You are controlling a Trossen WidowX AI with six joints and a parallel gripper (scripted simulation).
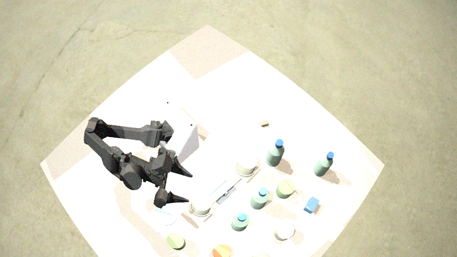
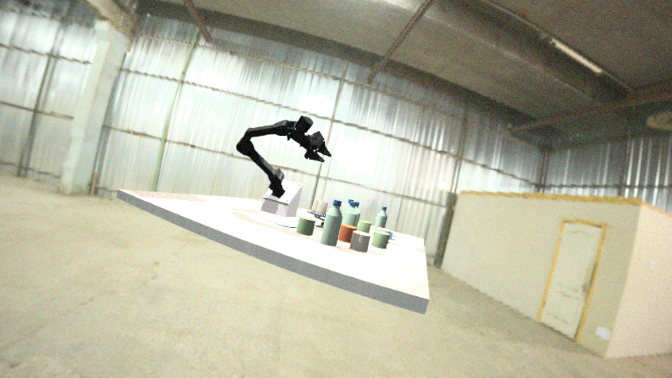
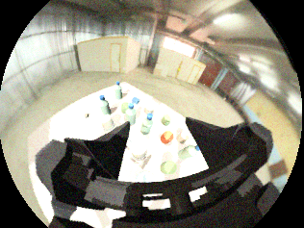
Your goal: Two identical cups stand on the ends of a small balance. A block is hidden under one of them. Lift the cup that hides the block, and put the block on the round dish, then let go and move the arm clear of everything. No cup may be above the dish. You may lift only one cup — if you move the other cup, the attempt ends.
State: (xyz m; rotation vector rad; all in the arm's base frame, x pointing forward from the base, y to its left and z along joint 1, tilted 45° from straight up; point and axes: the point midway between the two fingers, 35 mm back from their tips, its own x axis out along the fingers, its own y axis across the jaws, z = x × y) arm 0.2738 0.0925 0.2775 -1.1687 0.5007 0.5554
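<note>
from the top, the gripper hangs with its fingers spread wide and nothing between them, over the table near the low end of the balance. the near cup stands on that end, just beside the lower fingertip; the far cup stands on the other end. the block is not to be seen, and which cup covers it cannot be told. the round dish lies pale on the table beside the near cup, partly under the lower finger. around the balance stand four green bottles with blue caps, one close to the beam, plus a blue cube, a small tan piece and several short cylinders, one of them orange-topped. in the exterior view the arm arches high above the table, the gripper well above the crowd of bottles and cylinders, a tall bottle standing in front of the cups. in the wrist view the two dark fingers frame the table, with bottles and coloured cylinders between them; details there are blurred.
</note>
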